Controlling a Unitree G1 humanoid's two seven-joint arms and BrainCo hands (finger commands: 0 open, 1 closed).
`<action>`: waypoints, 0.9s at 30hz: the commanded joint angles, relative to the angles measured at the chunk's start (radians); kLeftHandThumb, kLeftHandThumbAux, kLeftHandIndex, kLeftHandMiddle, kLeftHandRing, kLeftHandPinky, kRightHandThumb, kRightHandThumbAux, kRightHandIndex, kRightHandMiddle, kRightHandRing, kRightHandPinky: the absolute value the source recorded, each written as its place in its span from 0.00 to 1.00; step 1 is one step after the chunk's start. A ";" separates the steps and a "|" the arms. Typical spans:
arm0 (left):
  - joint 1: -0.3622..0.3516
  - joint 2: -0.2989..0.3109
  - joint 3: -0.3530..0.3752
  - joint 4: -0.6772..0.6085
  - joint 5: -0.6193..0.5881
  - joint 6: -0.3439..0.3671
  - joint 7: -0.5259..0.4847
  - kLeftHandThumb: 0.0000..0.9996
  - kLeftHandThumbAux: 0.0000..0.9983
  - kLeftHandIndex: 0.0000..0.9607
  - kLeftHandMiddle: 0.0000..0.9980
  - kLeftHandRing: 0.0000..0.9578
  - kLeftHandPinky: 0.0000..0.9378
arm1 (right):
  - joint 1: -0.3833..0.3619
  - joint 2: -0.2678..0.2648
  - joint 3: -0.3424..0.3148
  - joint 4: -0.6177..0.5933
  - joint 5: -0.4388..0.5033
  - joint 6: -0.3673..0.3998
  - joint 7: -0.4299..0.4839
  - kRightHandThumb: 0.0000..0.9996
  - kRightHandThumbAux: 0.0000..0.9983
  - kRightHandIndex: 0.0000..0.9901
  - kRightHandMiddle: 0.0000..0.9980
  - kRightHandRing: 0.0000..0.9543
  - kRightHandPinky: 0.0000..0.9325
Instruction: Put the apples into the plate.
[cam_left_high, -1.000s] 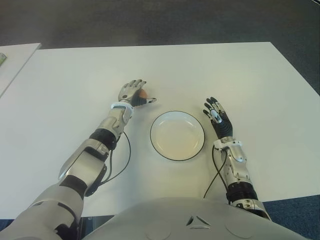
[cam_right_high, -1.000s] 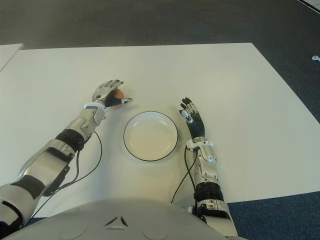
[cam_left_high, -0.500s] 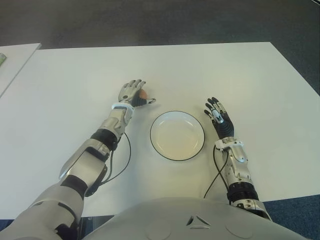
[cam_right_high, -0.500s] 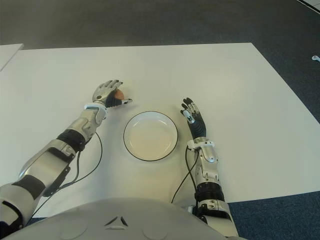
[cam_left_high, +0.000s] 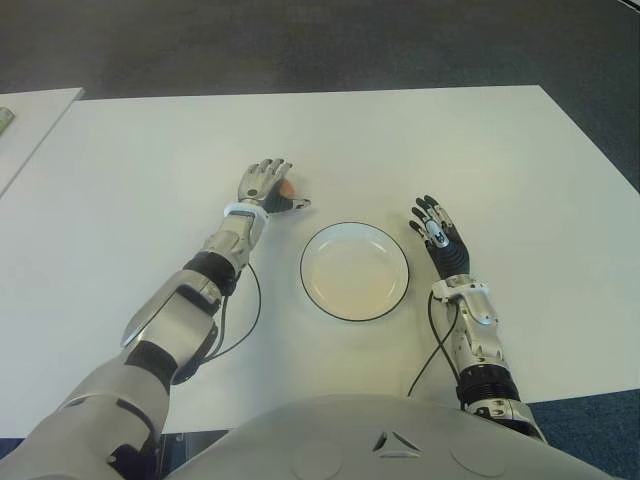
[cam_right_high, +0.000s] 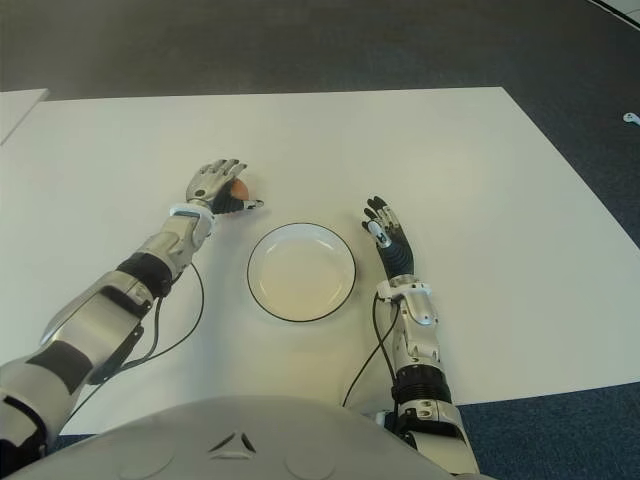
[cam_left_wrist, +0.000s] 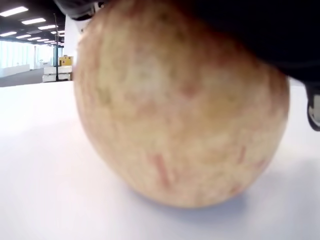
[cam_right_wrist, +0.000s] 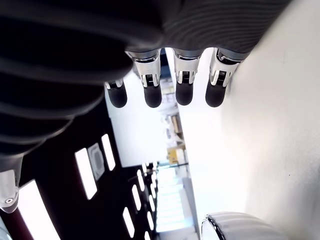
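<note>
A single yellowish-red apple (cam_left_high: 286, 187) sits on the white table (cam_left_high: 450, 140), up and to the left of the white plate with a dark rim (cam_left_high: 303, 270). My left hand (cam_left_high: 268, 185) lies over the apple, fingers stretched past it and thumb out toward the plate. In the left wrist view the apple (cam_left_wrist: 175, 110) fills the picture and rests on the table surface. The plate holds nothing. My right hand (cam_left_high: 438, 232) shows just right of the plate, open, its fingers (cam_right_wrist: 183, 85) straight and holding nothing.
A second white table (cam_left_high: 30, 110) stands at the far left. Dark carpet (cam_left_high: 320, 40) lies beyond the table's far edge. A black cable (cam_left_high: 245, 320) loops beside my left forearm. The plate's rim (cam_right_wrist: 235, 225) shows in the right wrist view.
My left thumb is still out toward the plate. My right hand has stayed in place. The apple and plate have not moved.
</note>
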 joint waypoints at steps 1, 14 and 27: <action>0.052 -0.020 -0.069 0.084 0.046 0.037 -0.033 0.44 0.41 0.00 0.01 0.02 0.08 | 0.053 -0.001 -0.013 0.056 0.008 0.062 -0.001 0.01 0.48 0.00 0.06 0.01 0.00; 0.028 -0.005 -0.122 0.102 0.060 0.044 -0.081 0.90 0.63 0.40 0.46 0.51 0.52 | 0.049 0.010 -0.024 0.051 0.025 0.071 -0.003 0.01 0.48 0.00 0.05 0.00 0.00; 0.081 -0.017 -0.063 0.064 -0.012 -0.013 0.035 0.95 0.65 0.40 0.50 0.55 0.80 | 0.045 0.020 -0.046 0.043 0.055 0.085 -0.008 0.03 0.49 0.00 0.05 0.01 0.00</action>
